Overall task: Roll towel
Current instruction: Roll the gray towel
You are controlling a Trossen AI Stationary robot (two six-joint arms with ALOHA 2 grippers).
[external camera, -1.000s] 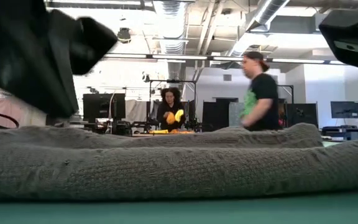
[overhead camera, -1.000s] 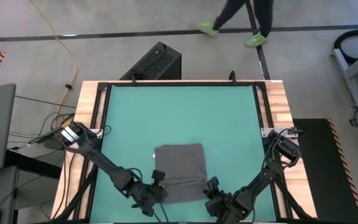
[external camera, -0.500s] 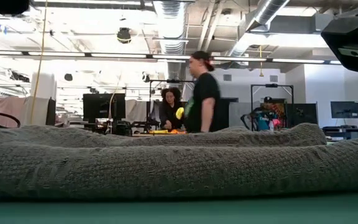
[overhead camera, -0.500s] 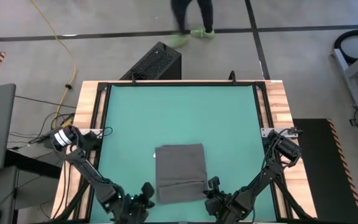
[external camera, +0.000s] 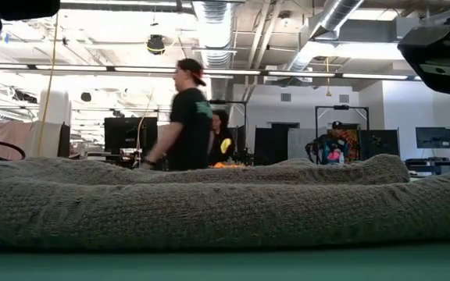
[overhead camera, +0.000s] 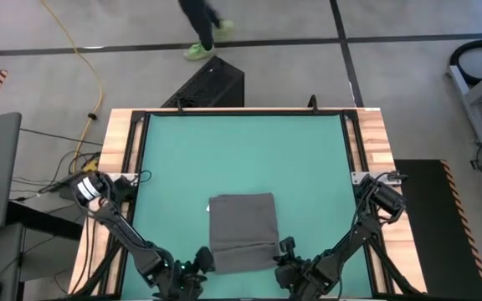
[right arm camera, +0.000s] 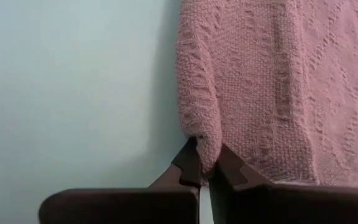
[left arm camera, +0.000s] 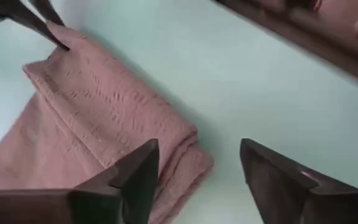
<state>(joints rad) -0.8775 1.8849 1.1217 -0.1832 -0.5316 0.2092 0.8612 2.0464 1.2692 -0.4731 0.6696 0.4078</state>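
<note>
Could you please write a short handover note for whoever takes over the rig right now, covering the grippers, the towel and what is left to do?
Left gripper: open, empty, off the towel's near left corner.
Right gripper: shut on the towel's near right corner, low at the mat.
Towel: lies flat and folded on the near middle of the green mat; only its near edge is doubled over into a low first fold.
Done: the near edge is turned over, nothing more.
Left: probably bring the left gripper back onto its corner, then roll the towel away from the arms along its whole length.
People walk behind the table, clear of it.
</note>
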